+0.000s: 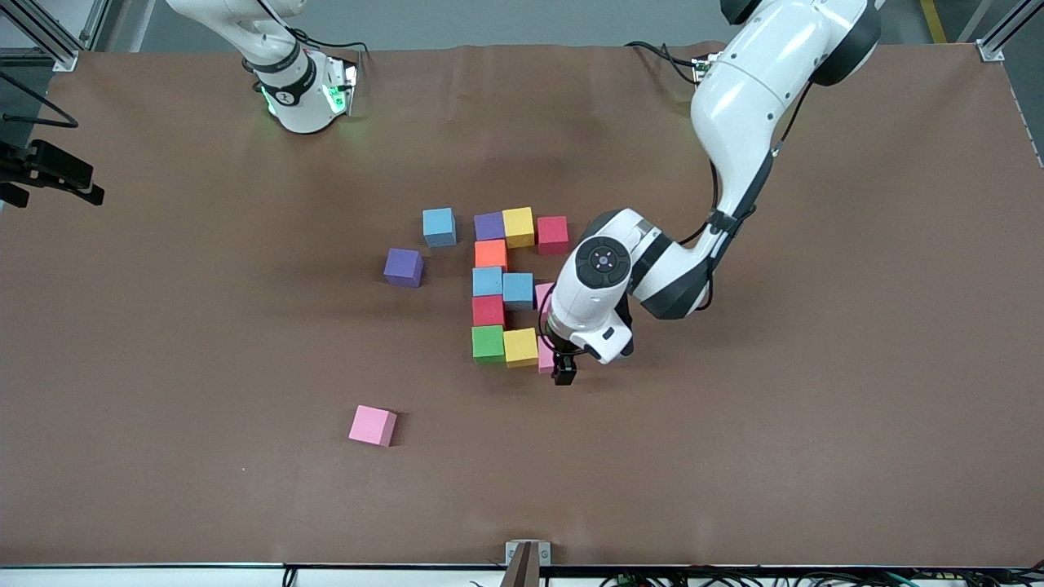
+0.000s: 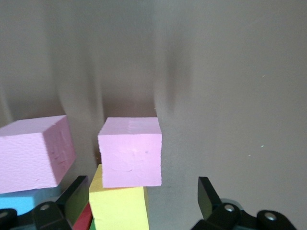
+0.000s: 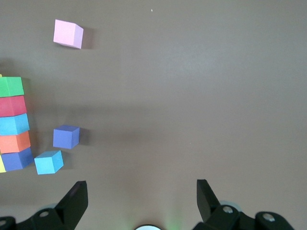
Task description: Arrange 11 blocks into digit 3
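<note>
Blocks of coloured foam form the digit 3 mid-frame; left gripper spread beside its pink foam cube; right gripper spread, waiting.

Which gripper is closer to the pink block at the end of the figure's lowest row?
Left. The left gripper is open directly over that pink block, beside the yellow block. The right gripper waits open near its base, well away.

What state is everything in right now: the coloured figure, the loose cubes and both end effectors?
digit 3: cubes touching, figure looks complete.
last pink block: set down beside the yellow block, not gripped.
loose pink block: alone, nearest the front camera.
left end effector: open, over last pink block.
right end effector: open, waiting near its base.
</note>
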Tool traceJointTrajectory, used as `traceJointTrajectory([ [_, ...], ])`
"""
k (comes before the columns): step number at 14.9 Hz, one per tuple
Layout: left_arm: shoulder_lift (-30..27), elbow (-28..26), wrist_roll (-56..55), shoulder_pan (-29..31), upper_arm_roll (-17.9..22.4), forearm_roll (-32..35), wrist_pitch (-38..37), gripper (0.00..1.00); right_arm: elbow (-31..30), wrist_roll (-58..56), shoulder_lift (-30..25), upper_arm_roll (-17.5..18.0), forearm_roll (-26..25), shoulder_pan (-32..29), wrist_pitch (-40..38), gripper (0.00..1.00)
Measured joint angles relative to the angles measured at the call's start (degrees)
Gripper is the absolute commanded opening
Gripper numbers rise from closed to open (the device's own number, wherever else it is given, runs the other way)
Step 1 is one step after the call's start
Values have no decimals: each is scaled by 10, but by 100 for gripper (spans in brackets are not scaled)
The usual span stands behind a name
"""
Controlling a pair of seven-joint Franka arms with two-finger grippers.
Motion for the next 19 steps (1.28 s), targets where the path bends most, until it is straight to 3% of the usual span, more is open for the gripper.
traceJointTrajectory([
  [3,-43,-8,54,24,1,0,-44,100,1,-1,0,1,0,2,-5,100],
  [6,-113,-63,173,82,0,0,-58,100,7,-2,0,2,0,3,-5,100],
  [13,-260,-225,607,217,-1,0,-60,100,9,-8,0,2,0,2,-7,100],
  [16,-302,-262,804,272,0,0,-60,100,9,-10,0,2,0,2,-9,100],
  [19,-333,-274,897,318,0,0,-60,100,8,-10,-3,3,0,2,-14,100],
])
